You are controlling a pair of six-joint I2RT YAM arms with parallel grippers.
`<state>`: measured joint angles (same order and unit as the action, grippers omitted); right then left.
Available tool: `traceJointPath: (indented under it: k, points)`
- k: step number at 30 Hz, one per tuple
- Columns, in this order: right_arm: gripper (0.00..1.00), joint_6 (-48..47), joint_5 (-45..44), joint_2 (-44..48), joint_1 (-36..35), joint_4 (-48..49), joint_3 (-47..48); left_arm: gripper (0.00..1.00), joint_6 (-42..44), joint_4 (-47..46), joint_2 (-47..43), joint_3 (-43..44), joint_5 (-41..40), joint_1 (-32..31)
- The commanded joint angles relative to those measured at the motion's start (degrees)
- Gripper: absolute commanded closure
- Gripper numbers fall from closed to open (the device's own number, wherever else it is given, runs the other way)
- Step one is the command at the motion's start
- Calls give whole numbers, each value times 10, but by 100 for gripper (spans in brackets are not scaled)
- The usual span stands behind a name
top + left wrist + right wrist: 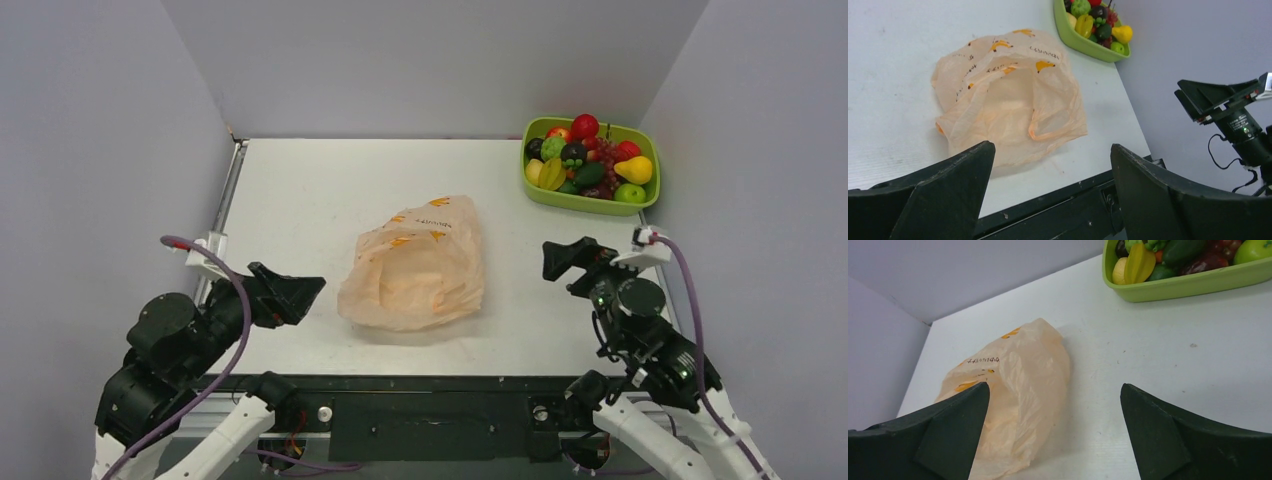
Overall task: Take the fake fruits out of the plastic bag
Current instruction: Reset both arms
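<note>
The plastic bag (pixel 415 265), peach-orange with orange marks, lies limp and crumpled at the table's middle, its handles toward the near edge. No fruit shape shows through it. The fake fruits (pixel 590 160) are piled in a lime-green tray (pixel 590 203) at the far right corner. My left gripper (pixel 300 293) hovers open near the front left, apart from the bag. My right gripper (pixel 562 260) is open to the bag's right, also clear of it. In the left wrist view the bag (pixel 1008 95) lies beyond my open gripper (pixel 1052 146). The right wrist view shows the bag (pixel 1008 400) left of my open gripper (pixel 1054 386).
Grey walls enclose the table on three sides. The table's dark front rail (pixel 1058 200) runs under my left gripper. The tray's wall (pixel 1188 287) and fruits (pixel 1168 257) show at the top of the right wrist view, and the fruits (pixel 1098 25) top right in the left wrist view.
</note>
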<state>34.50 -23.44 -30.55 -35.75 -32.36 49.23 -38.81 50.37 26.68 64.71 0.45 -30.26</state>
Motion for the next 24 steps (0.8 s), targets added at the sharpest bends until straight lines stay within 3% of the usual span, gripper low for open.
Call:
traceJointPath:
  k: [1,12,24]
  points:
    - [0,13,-30,85,-6,-79,3,16,19,-16,-24,50,-50,2]
    - [0,13,-15,198,-6,-95,16,16,34,-14,-95,77,-136,2]
    - [0,21,-66,285,-1,-81,3,16,12,-14,-109,68,-148,1]
